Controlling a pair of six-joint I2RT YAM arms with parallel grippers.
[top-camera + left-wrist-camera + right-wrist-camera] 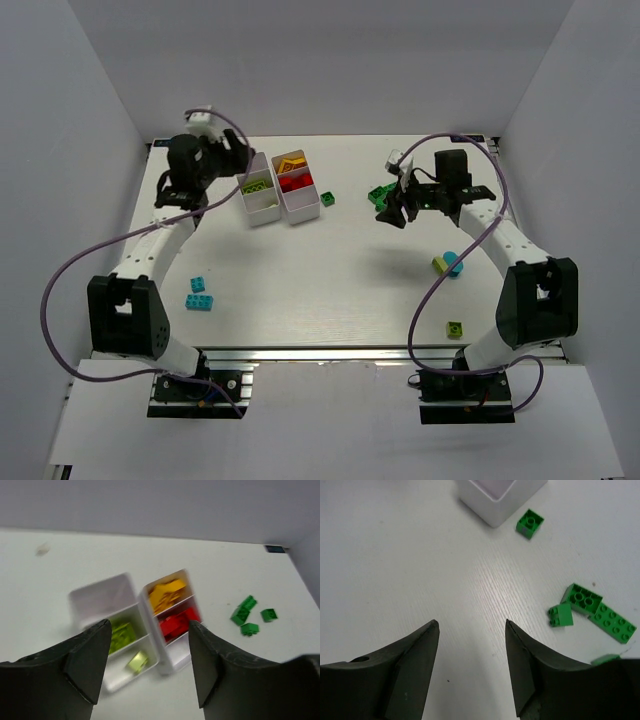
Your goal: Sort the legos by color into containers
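White tabletop (330,290) lay under both arms. Left gripper (147,655) hung spread and empty, the two white trays (97,597) just ahead beneath its jaws; a low sweep could have knocked them. Right gripper (472,665), likewise spread and empty, had dark green bricks (580,600) bunched ahead to its right, so closing there risked catching two.

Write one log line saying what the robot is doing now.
left fingers: open, empty, near trays | right fingers: open, empty, beside green bricks | sorting: unfinished
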